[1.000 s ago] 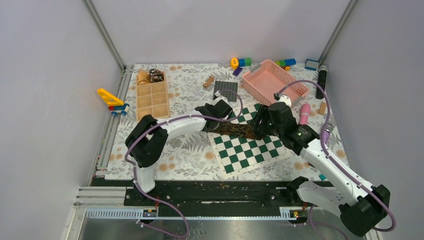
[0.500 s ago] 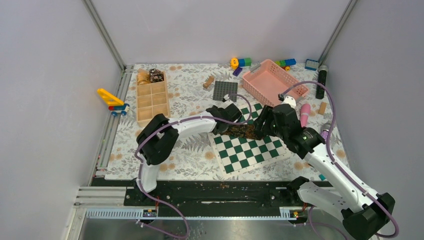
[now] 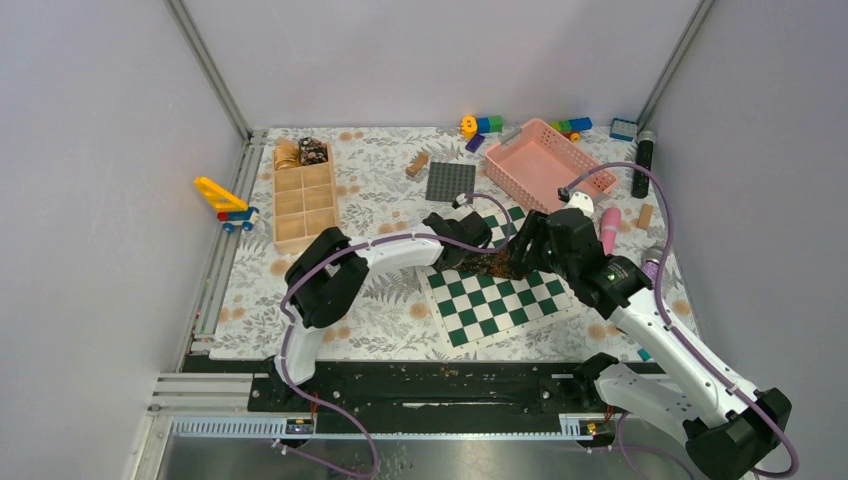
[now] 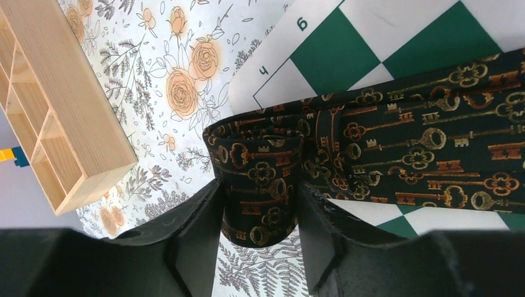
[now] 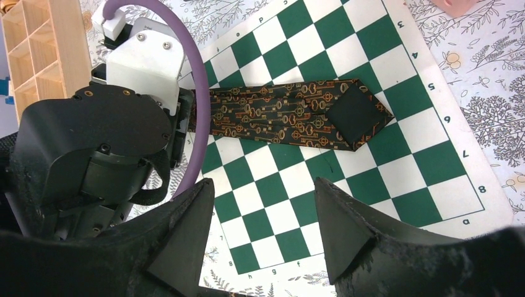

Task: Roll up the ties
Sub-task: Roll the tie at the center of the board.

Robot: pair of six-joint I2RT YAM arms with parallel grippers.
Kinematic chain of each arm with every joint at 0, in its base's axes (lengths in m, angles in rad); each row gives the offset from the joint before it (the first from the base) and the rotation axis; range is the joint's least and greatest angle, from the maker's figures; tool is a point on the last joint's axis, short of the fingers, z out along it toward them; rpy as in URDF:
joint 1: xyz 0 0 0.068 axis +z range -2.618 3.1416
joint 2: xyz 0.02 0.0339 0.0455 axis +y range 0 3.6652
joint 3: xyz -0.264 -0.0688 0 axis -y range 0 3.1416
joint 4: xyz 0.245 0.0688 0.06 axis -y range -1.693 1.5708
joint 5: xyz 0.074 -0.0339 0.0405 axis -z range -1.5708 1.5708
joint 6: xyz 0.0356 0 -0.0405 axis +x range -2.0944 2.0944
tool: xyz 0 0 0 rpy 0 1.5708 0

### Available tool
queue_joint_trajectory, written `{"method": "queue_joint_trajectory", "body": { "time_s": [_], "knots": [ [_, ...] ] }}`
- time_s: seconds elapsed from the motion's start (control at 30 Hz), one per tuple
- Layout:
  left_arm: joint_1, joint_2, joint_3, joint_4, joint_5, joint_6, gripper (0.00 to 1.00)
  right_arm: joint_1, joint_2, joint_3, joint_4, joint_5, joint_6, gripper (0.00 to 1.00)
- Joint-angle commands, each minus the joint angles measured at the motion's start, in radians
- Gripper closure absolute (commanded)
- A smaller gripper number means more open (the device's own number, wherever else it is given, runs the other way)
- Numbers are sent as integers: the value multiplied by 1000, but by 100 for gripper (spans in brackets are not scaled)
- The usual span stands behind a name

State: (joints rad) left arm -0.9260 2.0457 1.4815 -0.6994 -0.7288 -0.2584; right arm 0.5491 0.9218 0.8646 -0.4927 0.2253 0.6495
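Key-print tie (image 4: 396,142) just got shorter on the chessboard (image 5: 421,179), our left gripper (image 4: 259,192) pinching its coil, right gripper (image 5: 263,185) spread, so we're mid-roll.

floral-printed table cover (image 3: 370,190) under everything, with a green-and-white chessboard mat (image 3: 500,305) flat on it. left of and behind the chessboard, a wooden divided box (image 3: 305,205); just behind the chessboard, a dark grey studded plate (image 3: 450,182) and a small wooden block (image 3: 417,164). behind the chessboard to the right, a pink basket (image 3: 540,165), coloured blocks (image 3: 482,125) and a black cylinder (image 3: 642,165).
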Motion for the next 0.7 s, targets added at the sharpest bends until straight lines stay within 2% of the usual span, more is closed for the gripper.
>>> {"method": "queue_joint_trajectory", "body": {
  "time_s": [0.0,0.2,0.67],
  "knots": [
    [-7,11,43,-24,18,-3,52,-8,-20,29,-9,29,-15,32],
    [-12,12,68,-33,68,-7,45,-10,-27,48,-24,24,-13,31],
    [-15,29,126,-52,197,-21,43,-12,-89,141,-101,51,-29,30]
  ]
}}
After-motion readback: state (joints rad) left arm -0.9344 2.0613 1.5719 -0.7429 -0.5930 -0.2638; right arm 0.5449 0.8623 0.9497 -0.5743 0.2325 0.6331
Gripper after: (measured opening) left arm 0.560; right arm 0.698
